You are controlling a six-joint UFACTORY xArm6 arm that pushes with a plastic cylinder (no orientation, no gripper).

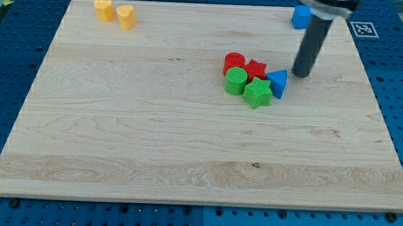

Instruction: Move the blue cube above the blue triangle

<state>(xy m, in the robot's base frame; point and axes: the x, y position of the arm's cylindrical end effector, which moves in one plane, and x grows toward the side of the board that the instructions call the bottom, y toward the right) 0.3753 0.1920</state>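
Observation:
The blue cube point(300, 17) sits near the board's top edge at the view's upper right, partly hidden behind the rod. The blue triangle point(278, 82) lies right of centre, at the right end of a cluster of blocks. My tip point(300, 74) rests on the board just right of and slightly above the blue triangle, a small gap apart from it. The tip is well below the blue cube in the view.
Clustered to the blue triangle's left are a red star point(256, 68), a red cylinder point(234, 61), a green cylinder point(236, 80) and a green star point(257, 92). Two yellow blocks point(104, 8) point(126, 16) stand at the top left. The wooden board point(119, 136) lies on a blue pegboard.

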